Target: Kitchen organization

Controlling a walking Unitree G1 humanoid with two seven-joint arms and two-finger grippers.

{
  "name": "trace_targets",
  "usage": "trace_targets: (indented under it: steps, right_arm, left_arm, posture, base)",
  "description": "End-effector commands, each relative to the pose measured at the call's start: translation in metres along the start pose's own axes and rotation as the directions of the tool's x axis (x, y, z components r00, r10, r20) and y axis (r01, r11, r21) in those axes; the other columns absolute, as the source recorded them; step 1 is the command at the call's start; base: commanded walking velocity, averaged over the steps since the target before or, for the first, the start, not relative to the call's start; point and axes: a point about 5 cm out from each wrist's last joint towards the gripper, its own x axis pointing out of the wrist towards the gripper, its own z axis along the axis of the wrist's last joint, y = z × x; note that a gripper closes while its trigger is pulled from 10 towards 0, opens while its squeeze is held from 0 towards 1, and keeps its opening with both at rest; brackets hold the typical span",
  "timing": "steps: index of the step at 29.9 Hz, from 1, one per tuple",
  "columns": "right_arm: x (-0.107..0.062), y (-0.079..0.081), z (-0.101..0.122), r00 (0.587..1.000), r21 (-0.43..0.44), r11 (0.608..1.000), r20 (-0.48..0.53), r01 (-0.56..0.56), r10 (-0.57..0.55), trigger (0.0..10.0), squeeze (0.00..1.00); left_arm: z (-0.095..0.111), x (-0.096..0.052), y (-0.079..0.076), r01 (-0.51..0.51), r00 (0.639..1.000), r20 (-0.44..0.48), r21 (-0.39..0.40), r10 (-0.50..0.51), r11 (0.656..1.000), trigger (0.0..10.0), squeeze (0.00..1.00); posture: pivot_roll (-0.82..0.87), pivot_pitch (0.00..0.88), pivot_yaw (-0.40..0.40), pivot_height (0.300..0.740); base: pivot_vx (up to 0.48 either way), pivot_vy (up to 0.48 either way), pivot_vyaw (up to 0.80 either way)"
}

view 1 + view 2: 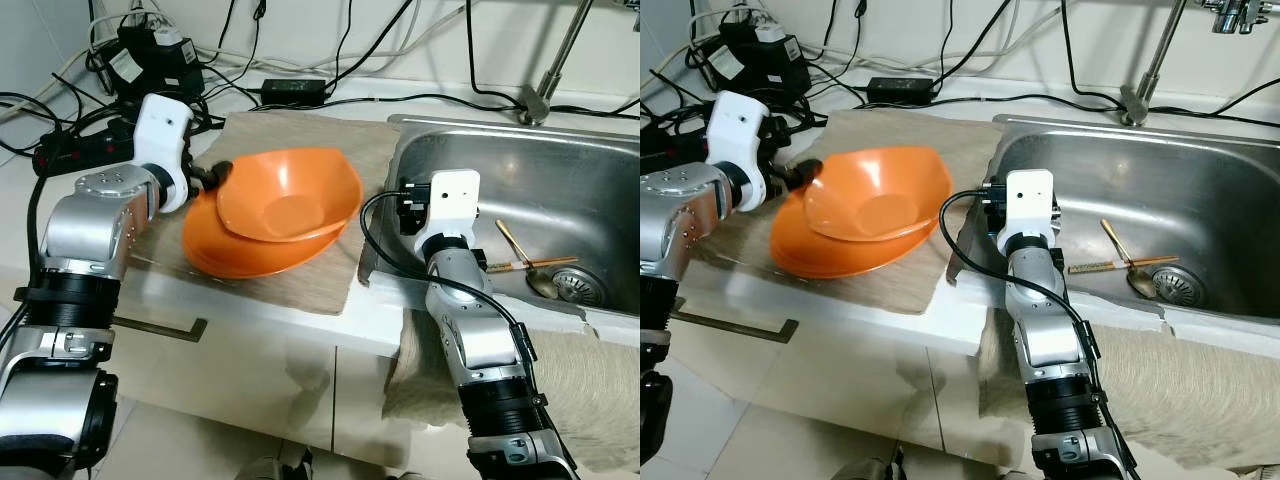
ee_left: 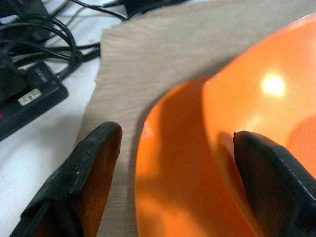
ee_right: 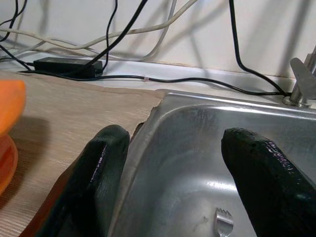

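Two orange bowls sit stacked on a beige mat (image 1: 335,135). The upper bowl (image 1: 290,195) lies tilted inside the wider lower bowl (image 1: 235,258). My left gripper (image 1: 212,178) is at their left rim and is open. In the left wrist view one finger (image 2: 91,163) is outside over the mat and the other finger (image 2: 269,168) is inside the upper bowl (image 2: 256,98). My right gripper (image 1: 402,205) hovers open over the left edge of the steel sink (image 1: 560,170), with its fingers (image 3: 106,163) either side of the rim. A gold spoon (image 1: 527,262) and a second utensil (image 1: 530,264) lie near the drain.
A black power strip (image 1: 75,150), adapters and tangled cables crowd the counter behind the bowls. The faucet (image 1: 545,85) rises at the back of the sink. A beige towel (image 1: 590,380) hangs over the counter front below the sink. A cabinet handle (image 1: 160,325) shows beneath the counter.
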Motion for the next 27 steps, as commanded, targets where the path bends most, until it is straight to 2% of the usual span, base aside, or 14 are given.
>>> trace_targets:
  steps: [1,8,16,21,24,27]
  right_arm:
    - [0.002,0.005,0.003,1.0,0.004,1.0,0.01,-0.014,0.014,10.0,0.0]
    - [0.001,0.006,0.002,1.0,0.007,1.0,0.007,-0.013,0.013,10.0,0.0]
    - [0.001,0.006,0.001,1.0,0.004,1.0,0.005,-0.016,0.016,10.0,0.0]
    - [0.001,0.006,0.001,1.0,0.004,1.0,0.004,-0.017,0.016,10.0,0.0]
    - [0.001,0.007,0.0,1.0,0.003,1.0,0.001,-0.019,0.019,10.0,0.0]
    - [0.001,0.007,0.0,1.0,0.003,1.0,0.001,-0.019,0.019,10.0,0.0]
  left_arm:
    - [0.002,-0.001,0.005,-0.003,1.0,-0.012,0.04,0.004,0.999,10.0,0.0]
    - [0.016,-0.002,0.014,-0.023,1.0,0.02,0.06,0.022,0.998,10.0,0.0]
    - [0.018,-0.001,0.012,-0.009,1.0,0.021,0.087,0.007,0.996,10.0,0.0]
    - [0.02,-0.001,0.013,-0.007,1.0,0.026,0.063,0.005,0.998,10.0,0.0]
    - [0.017,0.002,0.004,0.059,0.998,0.004,-0.013,-0.059,0.998,10.0,0.0]
    - [0.017,0.003,0.002,0.07,0.998,0.001,-0.038,-0.07,0.997,10.0,0.0]
  posture:
    - [0.05,0.0,0.075,0.74]
    - [0.05,0.0,0.078,0.74]
    - [0.06,0.001,0.075,0.74]
    - [0.06,0.003,0.073,0.74]
    - [0.06,0.007,0.075,0.74]
    - [0.06,0.008,0.076,0.74]
  base:
    - [0.0,0.0,0.0]
    - [0.0,0.0,0.0]
    - [0.0,0.0,0.0]
    - [0.0,0.0,0.0]
    - [0.0,0.0,0.0]
    - [0.0,0.0,0.0]
